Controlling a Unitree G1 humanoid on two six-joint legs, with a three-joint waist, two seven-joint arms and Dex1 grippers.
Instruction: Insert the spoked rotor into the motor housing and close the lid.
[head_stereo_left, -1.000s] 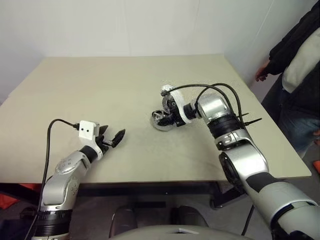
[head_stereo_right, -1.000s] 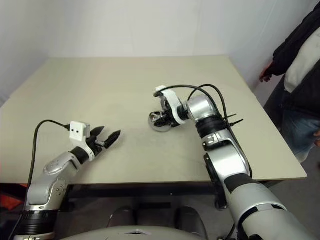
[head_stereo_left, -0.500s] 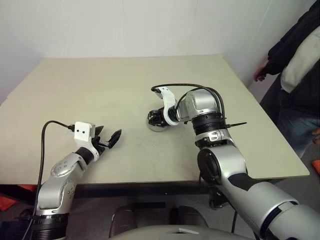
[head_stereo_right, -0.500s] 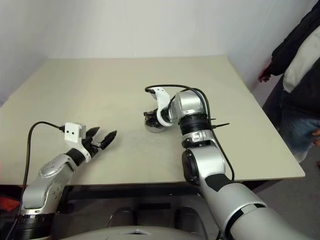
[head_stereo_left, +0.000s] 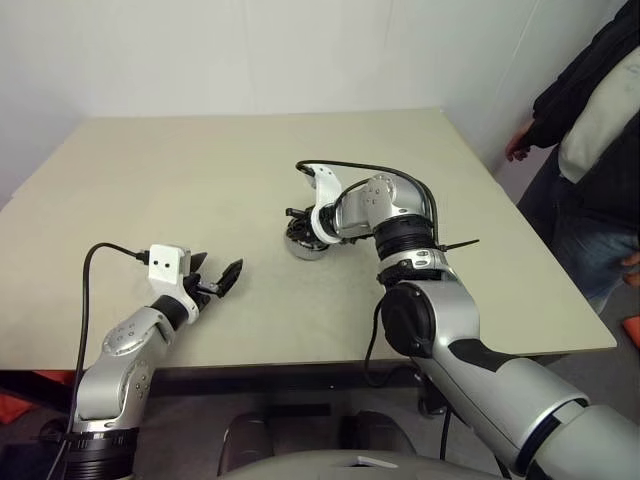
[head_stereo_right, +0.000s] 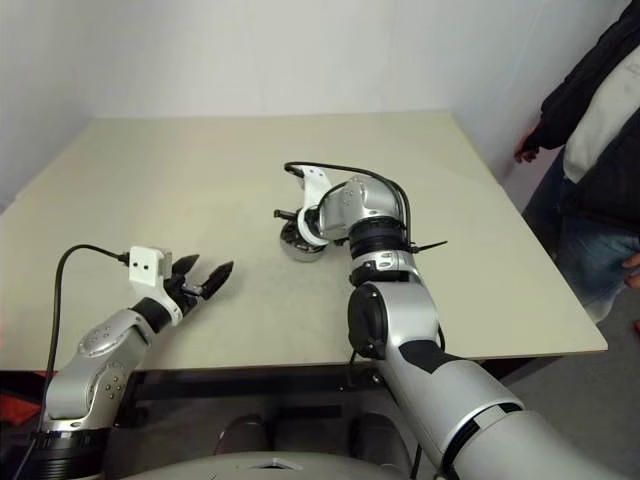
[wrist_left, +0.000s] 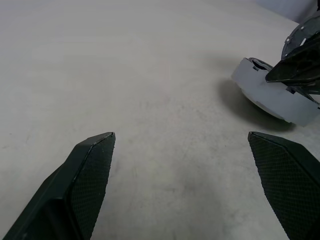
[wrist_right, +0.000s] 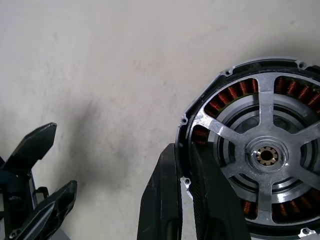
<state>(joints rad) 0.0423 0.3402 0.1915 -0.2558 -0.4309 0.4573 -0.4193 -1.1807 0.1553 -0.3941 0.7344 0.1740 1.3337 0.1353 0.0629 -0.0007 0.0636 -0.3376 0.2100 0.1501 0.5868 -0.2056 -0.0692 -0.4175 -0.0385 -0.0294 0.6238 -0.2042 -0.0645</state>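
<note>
On the table (head_stereo_left: 150, 190), the right gripper (wrist_right: 187, 200), pinching the motor housing (wrist_right: 200, 135) rim, has dragged it leftward.

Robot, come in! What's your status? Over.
Left gripper open, above the table. Right gripper pinching the motor housing rim. Spoked rotor seated inside, no lid on yet. Person beside the table's right edge.

The left gripper (head_stereo_left: 217, 281) was held low and nearly level, its black fingers (wrist_left: 90, 167) spread wide. The right gripper (head_stereo_left: 298, 228) was angled steeply downward, its fingers (wrist_right: 165, 197) nearly closed.
</note>
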